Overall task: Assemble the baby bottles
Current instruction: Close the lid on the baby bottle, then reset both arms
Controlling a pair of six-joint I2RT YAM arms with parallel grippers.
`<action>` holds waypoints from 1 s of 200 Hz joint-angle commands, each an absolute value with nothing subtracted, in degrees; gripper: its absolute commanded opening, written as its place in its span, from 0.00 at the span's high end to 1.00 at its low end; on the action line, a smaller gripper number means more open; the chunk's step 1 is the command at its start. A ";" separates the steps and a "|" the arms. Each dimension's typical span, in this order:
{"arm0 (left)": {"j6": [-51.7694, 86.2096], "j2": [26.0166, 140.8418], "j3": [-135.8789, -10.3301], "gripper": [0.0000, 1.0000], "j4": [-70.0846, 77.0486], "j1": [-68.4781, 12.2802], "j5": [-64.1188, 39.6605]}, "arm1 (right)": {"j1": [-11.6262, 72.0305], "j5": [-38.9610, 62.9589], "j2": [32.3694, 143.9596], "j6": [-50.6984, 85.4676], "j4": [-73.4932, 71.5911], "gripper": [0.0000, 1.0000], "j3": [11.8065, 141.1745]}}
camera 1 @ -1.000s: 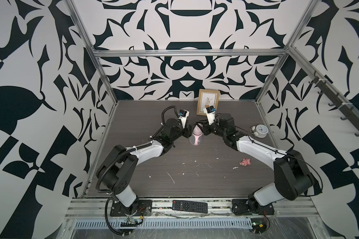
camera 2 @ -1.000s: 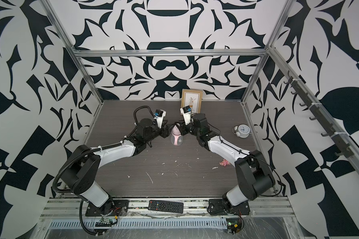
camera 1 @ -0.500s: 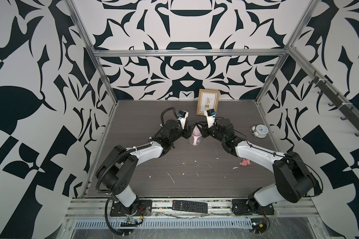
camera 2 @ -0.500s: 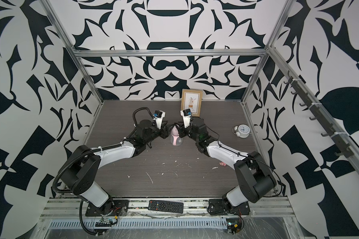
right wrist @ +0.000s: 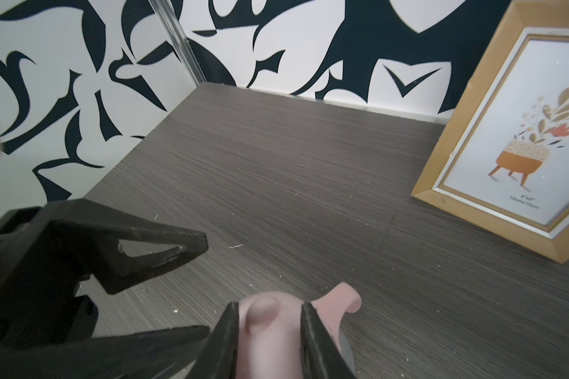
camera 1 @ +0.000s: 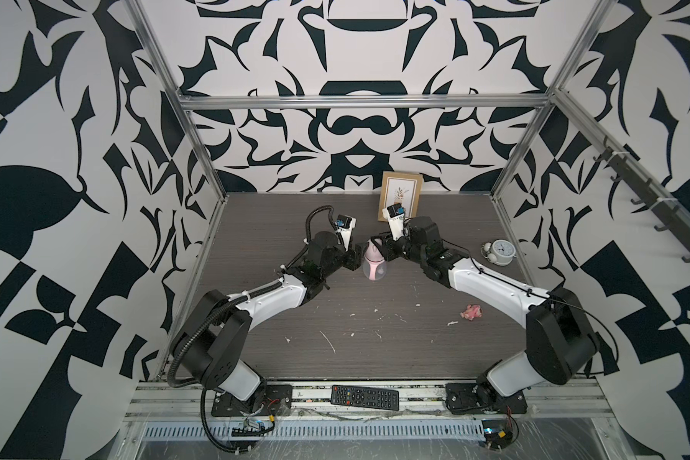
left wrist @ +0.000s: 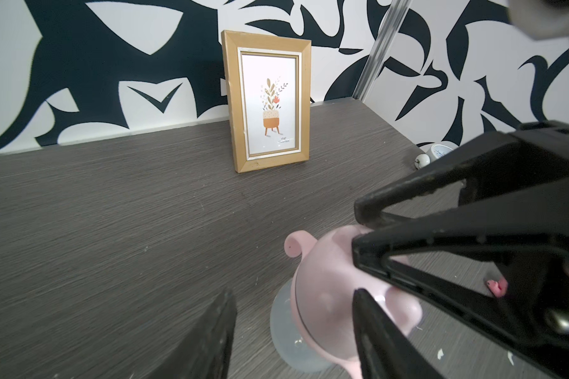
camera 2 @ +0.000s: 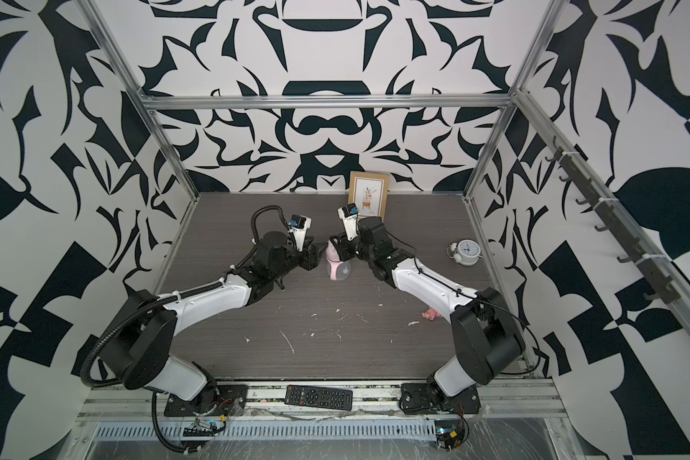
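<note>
Both arms [camera 1: 273, 296] low, inward: left gripper [camera 1: 358, 259] open, drawn back from bottle [camera 1: 376, 273], right gripper [right wrist: 270, 331] tight on cap [left wrist: 326, 272].

The print in the picture frame [right wrist: 513, 131] carries small lettering beneath its potted plant, reading 4"x6" and, below that, 10cmx15cm.

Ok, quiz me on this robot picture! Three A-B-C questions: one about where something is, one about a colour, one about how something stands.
1. Where is the remote? A) on the metal rail at the front B) beside the clock C) against the back wall
2. What colour is the domed cap? A) green B) pink C) blue
3. How does the baby bottle stand? A) lying flat B) upside down C) upright
Answers: 1A, it lies on that rail in both top views; 2B, it shows pink; 3C, cap on top, base down.
</note>
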State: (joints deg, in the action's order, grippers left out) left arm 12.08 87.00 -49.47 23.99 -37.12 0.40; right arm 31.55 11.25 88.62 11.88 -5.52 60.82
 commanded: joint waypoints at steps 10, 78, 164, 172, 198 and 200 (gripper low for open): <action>9.70 80.92 -49.67 0.37 15.19 -36.20 3.11 | 32.16 11.43 91.24 9.54 14.89 0.64 65.65; 7.83 71.69 -45.26 0.32 7.31 -32.32 6.17 | 31.14 8.25 92.38 5.23 25.41 0.57 80.99; 6.50 58.71 -35.94 0.18 2.97 -15.03 6.04 | 20.10 6.66 84.14 2.22 24.75 0.22 81.71; 6.11 58.11 -34.46 0.17 3.54 -12.96 6.12 | 18.46 5.19 82.73 2.12 22.09 0.17 78.29; 5.89 58.39 -29.37 0.13 7.88 -7.48 6.66 | 12.54 -0.63 78.01 2.21 9.84 0.08 63.79; 5.91 58.52 -28.94 0.12 8.54 -7.19 6.65 | 12.21 -0.86 77.80 2.20 8.72 0.07 62.68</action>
State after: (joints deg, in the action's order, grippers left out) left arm 6.26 58.06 -33.21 5.21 -10.72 6.26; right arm 15.86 4.93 80.73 2.52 19.57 73.41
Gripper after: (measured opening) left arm 0.842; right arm 0.902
